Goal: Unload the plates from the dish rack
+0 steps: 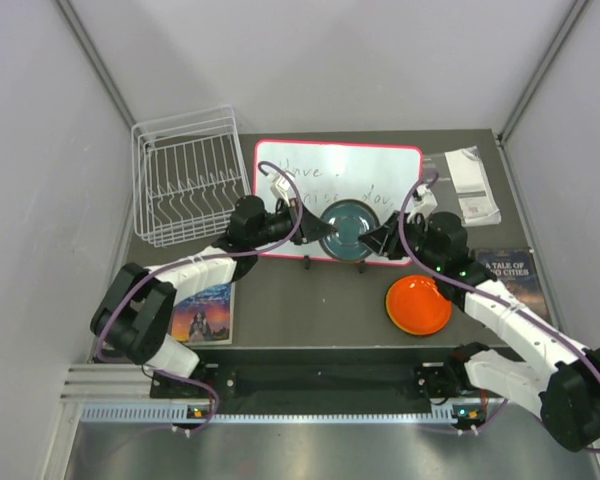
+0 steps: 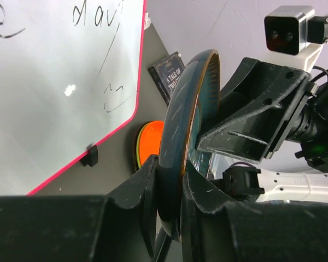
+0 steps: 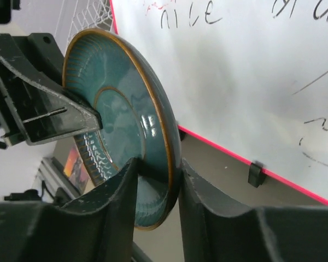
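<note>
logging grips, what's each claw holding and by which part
The teal plate, by its rim: left claw on one edge, right claw on the opposite edge.

Both arms reach forward from their bases and bend inward, so the wrists face each other head-on. The left arm (image 1: 185, 272) runs up and to the right. The left gripper (image 1: 317, 228) points right, its jaws pinched tight on one rim of the plate (image 1: 350, 228). The right arm (image 1: 510, 318) runs up and to the left. The right gripper (image 1: 373, 240) points left, its fingers (image 3: 120, 188) pressed against both faces of the opposite rim.
</note>
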You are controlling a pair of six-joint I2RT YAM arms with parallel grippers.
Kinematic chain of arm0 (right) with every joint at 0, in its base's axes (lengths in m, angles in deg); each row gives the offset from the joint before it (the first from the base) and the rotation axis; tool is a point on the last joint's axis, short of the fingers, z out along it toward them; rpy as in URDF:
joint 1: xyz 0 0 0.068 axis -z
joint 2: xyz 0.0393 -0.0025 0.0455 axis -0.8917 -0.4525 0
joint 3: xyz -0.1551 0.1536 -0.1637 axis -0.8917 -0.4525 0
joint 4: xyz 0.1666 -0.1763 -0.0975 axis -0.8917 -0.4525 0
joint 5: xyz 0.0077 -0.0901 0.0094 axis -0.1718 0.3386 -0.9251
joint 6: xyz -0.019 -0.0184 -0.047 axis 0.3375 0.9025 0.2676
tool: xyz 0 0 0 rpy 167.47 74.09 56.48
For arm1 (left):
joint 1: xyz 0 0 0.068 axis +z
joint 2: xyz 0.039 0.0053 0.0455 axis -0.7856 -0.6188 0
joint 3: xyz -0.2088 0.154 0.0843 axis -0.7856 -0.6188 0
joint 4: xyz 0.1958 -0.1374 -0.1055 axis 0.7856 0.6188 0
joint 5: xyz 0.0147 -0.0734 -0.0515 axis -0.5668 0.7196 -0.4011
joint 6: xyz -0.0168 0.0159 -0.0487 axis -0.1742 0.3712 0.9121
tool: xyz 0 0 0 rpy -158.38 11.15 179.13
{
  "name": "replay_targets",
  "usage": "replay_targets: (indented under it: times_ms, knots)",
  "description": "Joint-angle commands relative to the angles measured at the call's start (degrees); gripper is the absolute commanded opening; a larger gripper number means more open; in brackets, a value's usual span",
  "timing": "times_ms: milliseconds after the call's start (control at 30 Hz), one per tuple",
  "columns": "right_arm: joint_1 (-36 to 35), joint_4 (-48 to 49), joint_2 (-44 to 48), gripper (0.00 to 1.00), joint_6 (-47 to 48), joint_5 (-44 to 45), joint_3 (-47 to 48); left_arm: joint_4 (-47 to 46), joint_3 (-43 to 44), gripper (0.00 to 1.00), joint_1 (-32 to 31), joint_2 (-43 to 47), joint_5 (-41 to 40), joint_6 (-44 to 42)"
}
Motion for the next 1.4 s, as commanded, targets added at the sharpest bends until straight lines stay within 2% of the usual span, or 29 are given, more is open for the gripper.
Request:
replay_targets:
  times_ms: [0, 33, 67, 200, 233, 300, 333, 500, 533, 567, 700, 800, 867, 1000, 1167, 1367]
  knots:
    - [-0.1, 6.8, 1.2, 0.19, 0.6, -2.5, -1.0, -12.8, 0.3, 0.0, -0.8, -0.4, 5.7, 4.7]
    - [-0.1, 7.1, 1.0, 0.05, 0.9, -2.8, -0.9, -13.0, 0.2, 0.0, -0.7, -0.6, 6.3, 4.9]
    - [-0.1, 6.8, 0.9, 0.0, 1.0, -2.5, -0.8, -13.1, 0.3, 0.0, -0.7, -0.9, 6.5, 5.1]
    - [-0.1, 6.5, 2.8, 0.0, 0.5, 0.4, -1.4, -12.9, 0.6, 0.0, -0.7, -2.1, 7.2, 5.4]
    - [-0.1, 5.9, 4.0, 0.0, 0.7, 1.1, -1.4, -13.0, 0.8, 0.03, -0.7, -2.4, 7.5, 5.4]
    - [-0.1, 2.9, 5.4, 0.0, 1.2, 4.3, -0.9, -13.1, 1.0, 0.21, -0.7, -3.2, 8.1, 5.5]
    - [-0.2, 1.8, 6.7, 0.0, 1.5, 5.4, -0.7, -13.3, 0.9, 0.41, -0.7, -3.4, 8.0, 5.6]
    - [0.0, -9.6, 11.5, 0.0, 2.7, 13.7, 1.7, -12.2, 0.8, 0.76, -0.3, -3.5, 6.7, 3.8]
    - [0.1, -11.1, 13.4, 0.0, 2.7, 14.8, 1.9, -11.2, 0.8, 0.91, -0.1, -3.3, 6.5, 2.7]
    - [0.1, -13.8, 14.3, 0.0, 2.7, 16.9, 2.2, -10.7, 0.9, 0.99, 0.3, -3.0, 6.5, 2.0]
    - [0.2, -24.4, 19.3, 0.0, 0.0, 23.7, 3.6, -1.1, 2.3, 0.99, 2.2, 0.5, 3.1, -4.6]
    - [0.2, -37.0, 23.0, 0.0, -4.5, 30.6, 5.2, 8.8, 3.7, 0.99, 3.7, 4.4, 0.1, -14.7]
    - [0.1, -45.1, 25.3, 0.0, -8.1, 34.0, 6.0, 17.1, 5.7, 0.99, 4.0, 7.4, -5.1, -19.5]
    - [0.1, -55.1, 27.6, 0.0, -14.3, 37.0, 5.5, 25.2, 7.8, 0.99, 4.0, 11.3, -13.9, -29.0]
    - [0.1, -59.4, 31.0, 0.0, -18.0, 37.4, 2.6, 27.9, 7.1, 0.99, 4.0, 15.6, -21.3, -30.5]
    - [0.1, -63.2, 34.0, 0.0, -20.5, 38.3, 0.1, 27.6, 3.7, 0.99, 4.0, 19.0, -23.6, -29.9]
